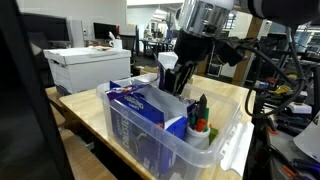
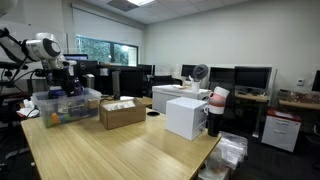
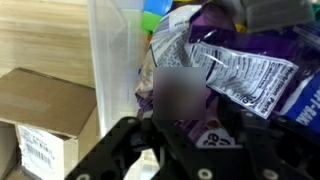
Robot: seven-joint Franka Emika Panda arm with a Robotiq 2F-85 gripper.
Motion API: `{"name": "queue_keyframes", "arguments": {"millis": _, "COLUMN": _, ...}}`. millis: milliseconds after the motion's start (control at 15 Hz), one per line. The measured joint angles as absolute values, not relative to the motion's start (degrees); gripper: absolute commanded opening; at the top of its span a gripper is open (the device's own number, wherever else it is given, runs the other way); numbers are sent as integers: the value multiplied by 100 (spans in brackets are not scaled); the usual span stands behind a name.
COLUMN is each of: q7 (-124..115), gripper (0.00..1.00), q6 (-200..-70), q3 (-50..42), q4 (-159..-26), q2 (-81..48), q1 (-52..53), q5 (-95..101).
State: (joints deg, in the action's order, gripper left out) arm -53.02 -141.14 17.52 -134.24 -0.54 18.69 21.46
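1. Arm (image 2: pixel 42 48): white rounded shells with dark joints.
2. Wrist flange (image 1: pixel 205 15): glossy grey metal cylinder, at twelve o'clock from the pincer (image 1: pixel 173 80).
3. Pincer body: matte black, with angular linked fingers (image 3: pixel 118 150).

A long wooden desk (image 2: pixel 120 150) runs through a bright office room. White walls (image 2: pixel 230 35) close it in; at ten o'clock in an exterior view a wide window (image 2: pixel 100 50) shows green trees, and a ceiling light (image 2: pixel 130 4) glows at twelve o'clock. Dark monitors (image 2: pixel 252 76) and a round fan (image 2: pixel 200 72) stand along the far wall toward two o'clock. A low white cabinet (image 2: pixel 282 130) sits on the floor (image 2: pixel 295 165) at four o'clock.
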Motion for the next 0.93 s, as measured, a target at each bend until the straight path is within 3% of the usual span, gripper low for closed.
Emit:
{"name": "queue_keyframes", "arguments": {"millis": 133, "q7": -5301, "gripper": 95, "q6": -14027, "q3": 1702, "q4": -13331, "q2": -54, "q1": 1858, "q5": 2151}}
{"name": "queue_keyframes", "arguments": {"millis": 333, "q7": -5301, "gripper": 99, "q6": -13936, "q3": 1652, "q4": -13224, "q2": -54, "q1": 1825, "q5": 2159}}
{"name": "queue_keyframes", "arguments": {"millis": 933, "q7": -5301, "gripper": 100, "q6": -13882, "q3": 1535, "q4": -13047, "q2": -54, "q1": 1805, "q5": 2202}}
